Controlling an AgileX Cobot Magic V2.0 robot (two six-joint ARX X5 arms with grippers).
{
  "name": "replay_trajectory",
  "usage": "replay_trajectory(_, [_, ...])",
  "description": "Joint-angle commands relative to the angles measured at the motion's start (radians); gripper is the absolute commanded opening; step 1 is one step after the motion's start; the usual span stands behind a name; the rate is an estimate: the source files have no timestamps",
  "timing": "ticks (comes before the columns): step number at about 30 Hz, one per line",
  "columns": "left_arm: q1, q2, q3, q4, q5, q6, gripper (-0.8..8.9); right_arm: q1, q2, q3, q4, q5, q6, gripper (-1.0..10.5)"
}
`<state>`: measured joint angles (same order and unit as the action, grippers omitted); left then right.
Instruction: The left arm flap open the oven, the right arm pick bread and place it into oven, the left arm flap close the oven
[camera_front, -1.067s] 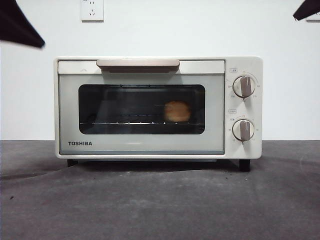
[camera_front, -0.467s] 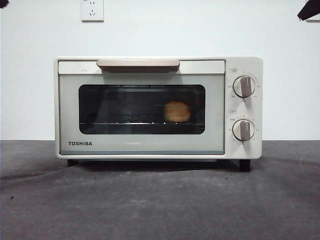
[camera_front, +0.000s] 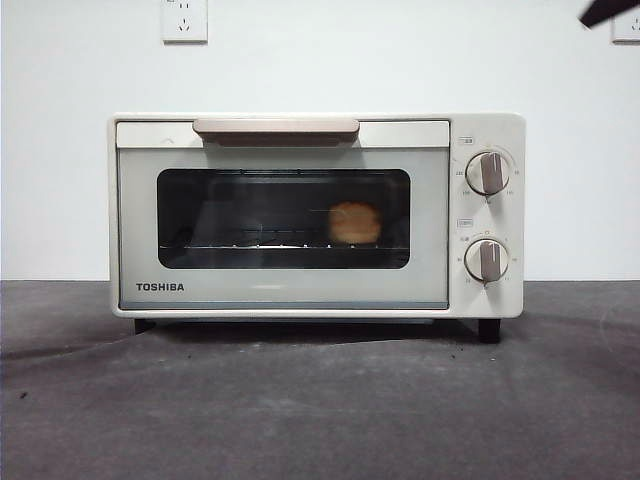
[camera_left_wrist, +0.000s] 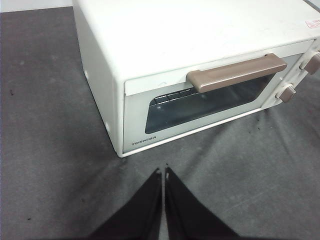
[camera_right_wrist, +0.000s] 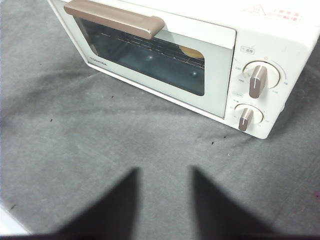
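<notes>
The cream TOSHIBA oven (camera_front: 315, 215) stands in the middle of the table with its door shut and its beige handle (camera_front: 276, 127) up. The golden-brown bread (camera_front: 354, 222) lies on the wire rack inside, seen through the glass toward the right; it also shows in the right wrist view (camera_right_wrist: 190, 51). My left gripper (camera_left_wrist: 163, 172) is shut and empty, held high in front of the oven's left end (camera_left_wrist: 145, 105). My right gripper (camera_right_wrist: 162, 172) is open and empty, above the table in front of the oven (camera_right_wrist: 200, 65); it shows as a black tip (camera_front: 605, 10) in the front view.
The dark grey table cloth (camera_front: 320, 400) stretches in front of the oven. Two round knobs (camera_front: 487, 172) sit on the oven's right panel. A wall socket (camera_front: 184, 19) is on the white wall behind.
The black tip of the left arm at the top left corner has drawn back out of the front view. The right arm's tip has risen a little. Oven and bread have not moved.
</notes>
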<state>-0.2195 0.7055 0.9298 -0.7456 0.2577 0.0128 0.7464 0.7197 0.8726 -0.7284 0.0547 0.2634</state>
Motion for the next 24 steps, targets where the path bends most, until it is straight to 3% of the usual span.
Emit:
replay_trajectory(1, [-0.003,0.003,0.018,0.006,-0.003,0.010,0.19,0.010,0.004,0.019,0.011,0.003,-0.010,0.1])
replay_trajectory(24, [-0.003,0.003,0.018,0.010,-0.004,0.013,0.18,0.010,0.004,0.019,0.048,0.006,-0.010,0.1])
